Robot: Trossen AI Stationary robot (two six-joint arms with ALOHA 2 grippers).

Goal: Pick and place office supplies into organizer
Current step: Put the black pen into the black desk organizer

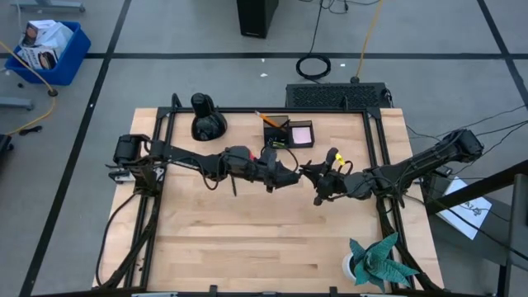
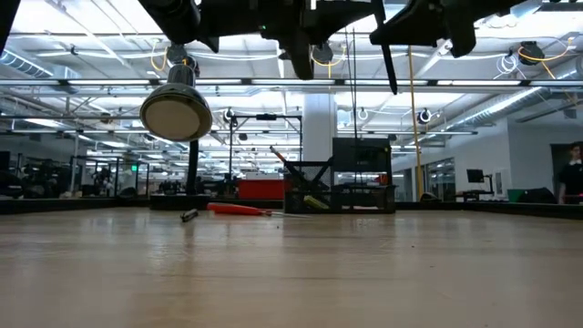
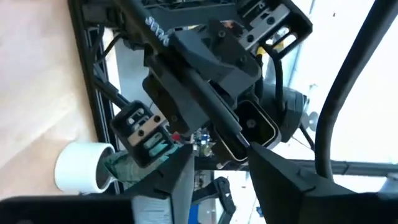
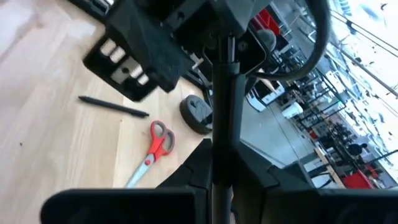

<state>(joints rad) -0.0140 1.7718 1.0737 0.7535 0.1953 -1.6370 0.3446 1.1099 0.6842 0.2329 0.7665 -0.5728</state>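
Observation:
Both arms meet level above the table's middle. My right gripper [image 4: 217, 180] is shut on a thin black pen [image 3: 186, 74]. My left gripper [image 3: 217, 168] faces it, open, with the pen's end [image 3: 246, 144] between its fingertips. On the table below lie red-handled scissors [image 4: 155, 149] and another black pen [image 4: 112, 106]. The black organizer [image 1: 276, 132] stands at the far edge with an orange pencil [image 1: 268, 118] leaning out of it. A pink sticky-note pad [image 1: 302, 134] sits in its right compartment. My right gripper pinches the pen's shaft [image 4: 217, 155] between its two fingers, coming level from the table's right, the fingers lying across the pen. The pen is lifted clear and tilted, one end hanging below the fingers [image 2: 390, 68]. My left gripper: I cannot tell whether a finger touches the pen's end.
A rounded black bulbous object [image 1: 206, 117] stands at the far left. A teal paper plant [image 1: 378, 260] in a white pot stands at the near right corner. A black frame [image 1: 375, 157] edges the table. A small yellow-green bit [image 1: 280, 143] lies by the organizer.

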